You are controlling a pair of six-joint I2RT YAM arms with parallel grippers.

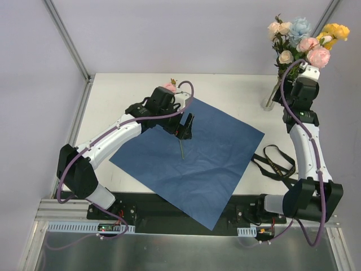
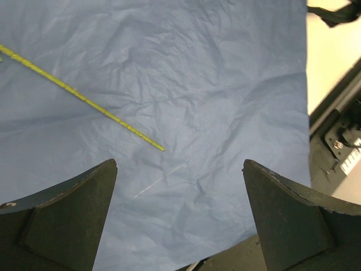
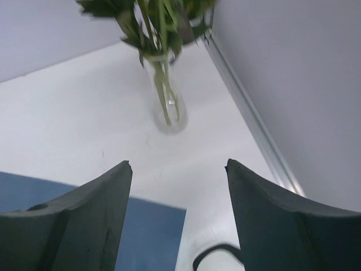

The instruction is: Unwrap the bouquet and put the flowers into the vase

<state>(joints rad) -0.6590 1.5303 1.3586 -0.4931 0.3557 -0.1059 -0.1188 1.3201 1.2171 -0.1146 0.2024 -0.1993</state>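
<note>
Tabletop scene, viewed from overhead and from both wrist cameras. I saw a square sheet of dark blue paper [image 1: 208, 164] lying unfolded and flat on the white table [image 1: 113, 101], turned so that its corners pointed out like a diamond, with the nearest corner reaching over the table's front edge.

My left gripper [image 2: 179, 164] hung well above the far part of that sheet, its two dark fingers spread wide with nothing between them. One thin green stem [image 2: 79, 97] lay loose on the paper beside it, with its cut end in the open and touching neither finger. From overhead a single pink bloom [image 1: 169, 87] showed past the far side of the left wrist. The arm hid the join, so I could not tell whether it belonged to that stem.

A bunch of pink, cream, pale-blue and yellow flowers [image 1: 299, 36] stood upright in the small clear glass vase [image 3: 167, 110] at the far right corner of the table, close to the metal frame post. The blooms rose well above the rim, and the green stems were visible through the glass.

My right gripper [image 3: 178, 162] faced the vase from the near side. Its fingers were parted and empty, and clear of the glass.

A loose black ribbon [image 1: 273, 161] lay on the table between the paper's right corner and the right arm.
</note>
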